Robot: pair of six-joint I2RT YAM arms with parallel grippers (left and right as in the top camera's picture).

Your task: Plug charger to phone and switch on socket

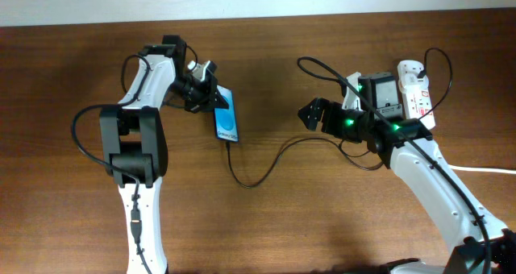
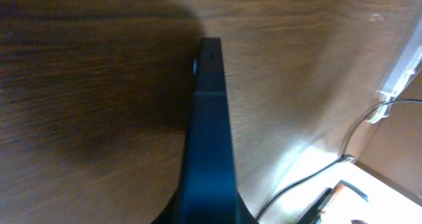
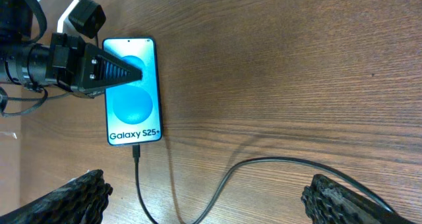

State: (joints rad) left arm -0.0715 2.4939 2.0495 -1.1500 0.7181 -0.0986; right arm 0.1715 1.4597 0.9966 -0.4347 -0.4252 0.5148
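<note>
The phone point(image 1: 228, 119) is held tilted with its blue screen up; it reads "Galaxy S25+" in the right wrist view point(image 3: 134, 92). My left gripper point(image 1: 208, 95) is shut on the phone's left edge, with one finger point(image 3: 105, 69) over the screen. The left wrist view shows the phone's dark edge point(image 2: 210, 132) between the jaws. The charger cable point(image 1: 256, 180) has its plug tip in the phone's bottom port point(image 3: 136, 151) and curves right point(image 3: 264, 163). My right gripper point(image 1: 310, 114) is wide open and empty point(image 3: 208, 207) above the cable. The white socket strip point(image 1: 414, 89) lies at the far right.
A dark boxy block point(image 1: 382, 95) sits beside the strip, part of my right arm. A thick white cord point(image 1: 484, 169) runs off the right edge. Black robot cables loop near both arms.
</note>
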